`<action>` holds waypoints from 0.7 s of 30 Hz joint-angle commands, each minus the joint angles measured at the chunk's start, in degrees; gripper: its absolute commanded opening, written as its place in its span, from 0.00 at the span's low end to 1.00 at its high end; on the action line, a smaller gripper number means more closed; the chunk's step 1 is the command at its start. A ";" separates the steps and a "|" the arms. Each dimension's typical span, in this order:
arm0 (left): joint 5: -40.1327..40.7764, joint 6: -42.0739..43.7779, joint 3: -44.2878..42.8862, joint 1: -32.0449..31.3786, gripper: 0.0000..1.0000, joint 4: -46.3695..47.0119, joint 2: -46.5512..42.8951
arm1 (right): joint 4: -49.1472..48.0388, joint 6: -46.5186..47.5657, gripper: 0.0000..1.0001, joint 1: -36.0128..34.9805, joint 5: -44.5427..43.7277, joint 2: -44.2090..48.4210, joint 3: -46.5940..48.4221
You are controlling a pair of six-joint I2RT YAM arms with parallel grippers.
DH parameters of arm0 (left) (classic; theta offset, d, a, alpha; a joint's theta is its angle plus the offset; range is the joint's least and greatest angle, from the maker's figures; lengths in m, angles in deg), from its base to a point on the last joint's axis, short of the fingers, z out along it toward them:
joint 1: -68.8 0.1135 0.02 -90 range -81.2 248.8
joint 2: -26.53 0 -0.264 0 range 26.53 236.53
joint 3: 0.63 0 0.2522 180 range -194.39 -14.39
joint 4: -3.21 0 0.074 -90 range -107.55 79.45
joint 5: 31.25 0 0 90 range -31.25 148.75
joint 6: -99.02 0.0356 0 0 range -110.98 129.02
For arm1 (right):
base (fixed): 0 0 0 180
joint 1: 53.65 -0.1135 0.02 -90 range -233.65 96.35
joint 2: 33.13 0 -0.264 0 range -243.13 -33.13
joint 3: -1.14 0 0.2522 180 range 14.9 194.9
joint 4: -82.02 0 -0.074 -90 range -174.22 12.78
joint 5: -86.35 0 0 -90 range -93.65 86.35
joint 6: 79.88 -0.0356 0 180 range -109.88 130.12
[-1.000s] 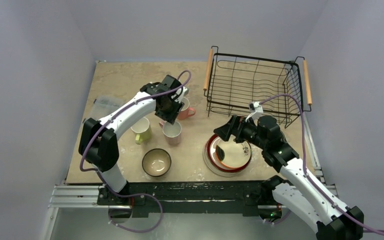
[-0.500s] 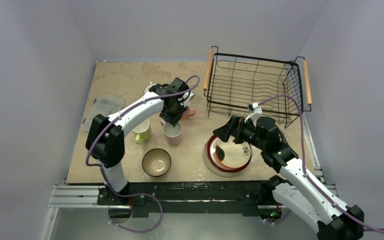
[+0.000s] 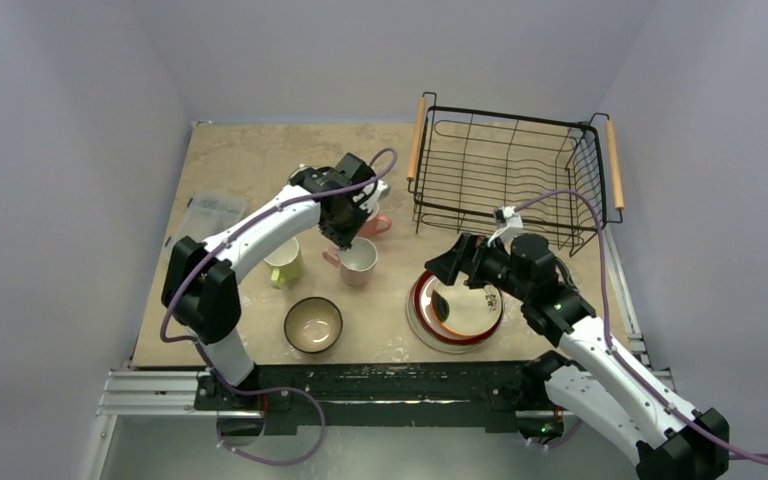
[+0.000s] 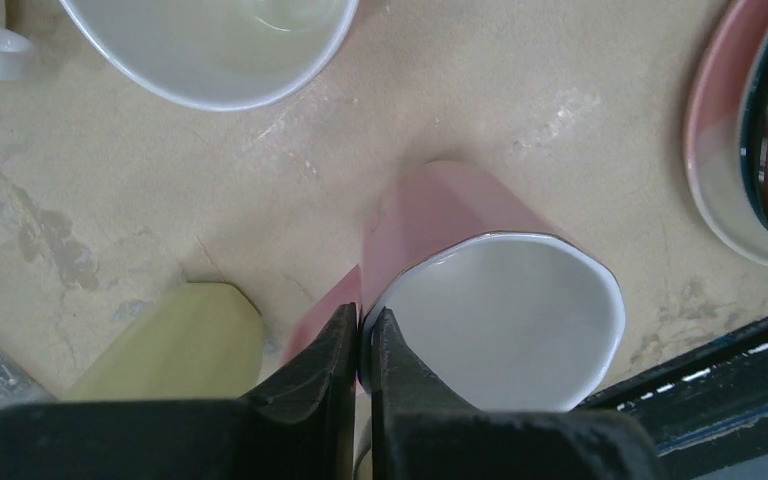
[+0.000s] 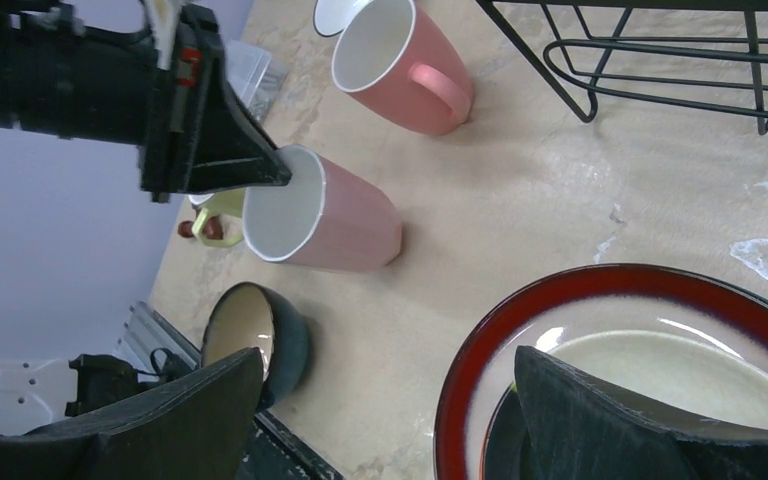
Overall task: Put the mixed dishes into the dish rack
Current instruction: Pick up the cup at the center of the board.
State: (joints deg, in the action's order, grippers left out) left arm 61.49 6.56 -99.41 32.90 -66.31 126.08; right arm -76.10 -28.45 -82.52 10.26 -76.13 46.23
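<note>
**Top view**
- Left gripper [image 3: 352, 236]: shut tight on the rim of the pale pink mug [image 3: 360, 262].
- Pale pink mug: upright in the middle of the table [image 3: 250, 160]. It is between the yellow-green mug [image 3: 282, 262] and the plates [image 3: 472, 318].
- Salmon mug [image 3: 375, 222]: just behind the pale pink mug, partly under the left arm.
- Teal bowl [image 3: 313, 324]: near the front edge, apart from the mugs.
- Plates: one stack at the front right, near the dish rack [image 3: 510, 170].
- Right gripper [image 3: 442, 285]: fingers wide apart with nothing in them, over the left side of the plates.
- Dish rack: at the far right of the table. All the dishes seen here sit outside it.

**Left wrist view**
- Left gripper [image 4: 361, 340]: the two fingers [image 4: 330, 370] squeeze the thin rim, one inside the mug and one outside.
- Pale pink mug [image 4: 500, 310]: white inside and upright.
- Yellow-green mug [image 4: 175, 350]: just to the left of it.
- Plates [image 4: 740, 140]: at the right edge.

**Right wrist view**
- Right gripper [image 5: 390, 375]: fingers spread wide with nothing between them. I cannot tell if they touch the plates [image 5: 640, 320].
- Left gripper [image 5: 260, 170]: pinching the rim of the pale pink mug [image 5: 330, 218].
- Pale pink mug: upright. I cannot tell if its bottom touches the table.
- Salmon mug [image 5: 405, 70]: behind it, near the foot of the dish rack [image 5: 650, 50].
- Teal bowl [image 5: 280, 345]: by the front edge.
</note>
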 commanded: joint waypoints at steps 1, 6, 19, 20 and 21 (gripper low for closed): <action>-7.12 -1.61 0.57 0.53 0.00 3.60 -10.74 | -3.19 0.79 0.99 -1.47 -1.75 -0.27 -1.08; -21.28 -7.97 5.07 5.24 0.00 11.74 -21.06 | -4.09 2.23 0.99 -5.11 -4.50 0.28 -0.91; -42.28 -56.59 19.33 12.87 0.00 46.28 -37.35 | -16.19 6.48 0.95 -13.23 -4.74 4.19 -3.43; -42.61 -60.99 21.98 12.87 0.00 51.43 -38.42 | -18.17 6.68 0.94 -14.61 -4.63 4.50 -4.00; -42.67 -65.33 24.49 12.87 0.00 57.19 -39.36 | -20.44 6.70 0.93 -16.16 -4.60 5.30 -4.69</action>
State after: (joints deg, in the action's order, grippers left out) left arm 26.39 -34.83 -81.05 45.53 -34.73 91.72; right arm -85.48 -23.51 -94.38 6.07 -72.55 43.46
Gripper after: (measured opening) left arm 0.040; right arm 0.943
